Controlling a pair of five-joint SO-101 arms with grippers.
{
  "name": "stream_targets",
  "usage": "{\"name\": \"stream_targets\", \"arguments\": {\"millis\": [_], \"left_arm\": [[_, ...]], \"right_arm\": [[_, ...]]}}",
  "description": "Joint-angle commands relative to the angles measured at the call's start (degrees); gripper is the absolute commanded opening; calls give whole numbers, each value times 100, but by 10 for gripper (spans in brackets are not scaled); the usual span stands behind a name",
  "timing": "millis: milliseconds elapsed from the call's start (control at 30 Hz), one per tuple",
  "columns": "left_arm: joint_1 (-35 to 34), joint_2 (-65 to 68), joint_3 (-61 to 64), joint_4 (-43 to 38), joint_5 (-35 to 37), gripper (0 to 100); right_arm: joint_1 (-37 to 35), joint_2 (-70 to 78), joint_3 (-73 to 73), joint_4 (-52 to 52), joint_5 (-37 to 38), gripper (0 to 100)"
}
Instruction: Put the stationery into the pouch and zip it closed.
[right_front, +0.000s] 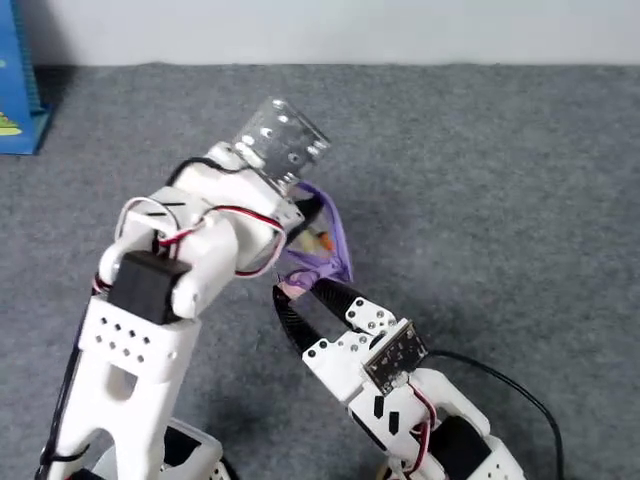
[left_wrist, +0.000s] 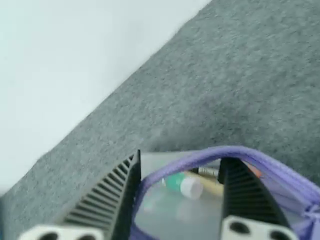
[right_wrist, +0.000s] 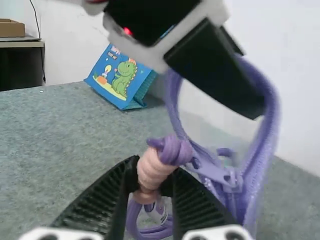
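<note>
Status, as judged from the present state: loading appears complete and closing is not yet done. Stationery lies inside the pouch (left_wrist: 216, 154), seen through its clear wall, and none is seen on the grey table surface (right_front: 500, 180). The purple zip rim arches wide open in the left wrist view, so the remaining step is to draw the slider (right_wrist: 231, 176) along the whole length of the zip.

Position of the task item: the pouch stands raised on edge near the table centre, between the two arms.

End effector state:
- Left gripper (left_wrist: 183, 162): fingers set well apart, one on each side of the pouch end, with the rim running between them. The pouch stands up under this gripper, but this is not yet a hold on the pouch
- Right gripper (right_wrist: 152, 173): fingers pressed together on the pink pull charm (right_wrist: 148, 167), which hangs from a knotted purple cord (right_wrist: 172, 149) tied to the slider

Count:
- Pouch: one
- Slider: one; pull charm: one
- Stationery pieces: at least three can be told apart, namely a green-capped item (left_wrist: 180, 184), a pencil-like stick (left_wrist: 207, 172) and an orange piece (left_wrist: 252, 171). Others may be hidden by the fingers
- Grippers engaged: one

Other item: one blue box with a dinosaur picture (right_wrist: 122, 80) stands at the table edge, well apart from the work
</note>
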Motion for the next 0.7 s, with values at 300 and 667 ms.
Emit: {"name": "stream_targets", "arguments": {"millis": [300, 667], "left_arm": [[765, -527, -189, 571, -352, 246], [-185, -1327, -198, 571, -360, 246]], "right_arm": [[207, -4, -185, -13, -123, 8], [435, -4, -62, -892, -114, 8]]}}
